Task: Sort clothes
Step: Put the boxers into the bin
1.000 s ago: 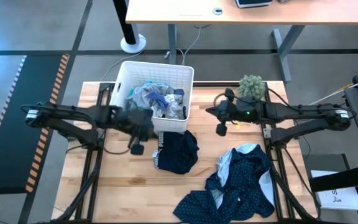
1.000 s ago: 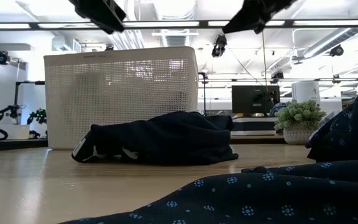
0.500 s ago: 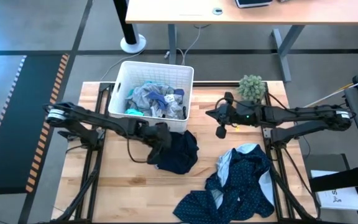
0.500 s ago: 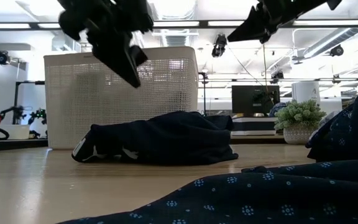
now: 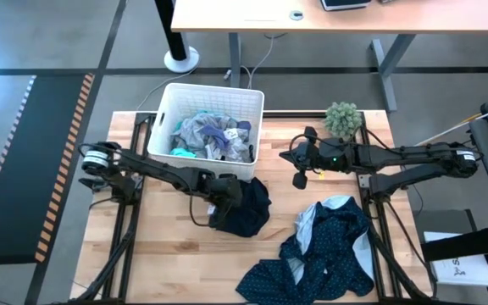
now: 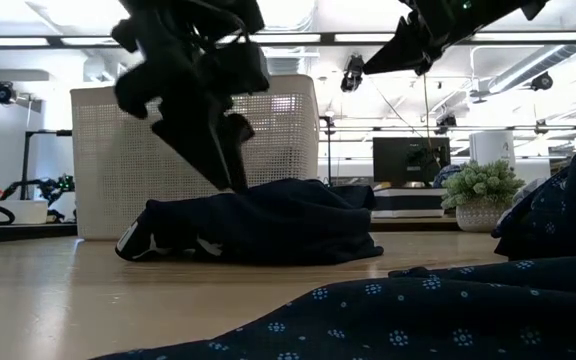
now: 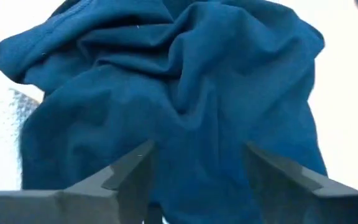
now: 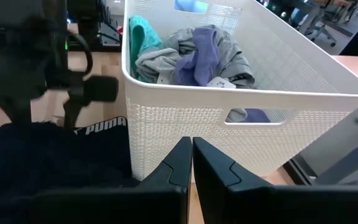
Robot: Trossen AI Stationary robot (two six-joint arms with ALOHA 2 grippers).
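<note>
A dark navy garment (image 5: 248, 210) lies crumpled on the wooden table just in front of the white basket (image 5: 163, 106); it fills the left wrist view (image 7: 191, 81). My left gripper (image 5: 220, 202) is open and slants down over the garment's left part, one finger on each side of a fold (image 7: 197, 155). The basket holds grey, teal and light blue clothes (image 5: 210, 135). A navy dotted garment (image 5: 333, 250) lies spread at the near right. My right gripper (image 5: 301, 176) hovers shut, right of the basket, above the table. My left gripper comes at the dark navy garment slanting down from the table's left. Its open fingertips (image 6: 234, 180) reach the garment's top surface, but I cannot tell whether they touch the cloth. The garment lies slack on the table.
A small fuzzy green plant (image 5: 343, 119) stands at the far right of the table, behind my right arm. The basket's wall (image 8: 229, 118) rises right in front of my right gripper (image 8: 191, 152). Bare wood shows at the near left (image 5: 168, 263).
My left gripper has swung down and toward the table's right, from above the middle of the basket's near wall onto the dark navy garment, tipping more steeply downward, and its fingers have opened. The garment has kept its place. My right arm has stayed nearly still.
</note>
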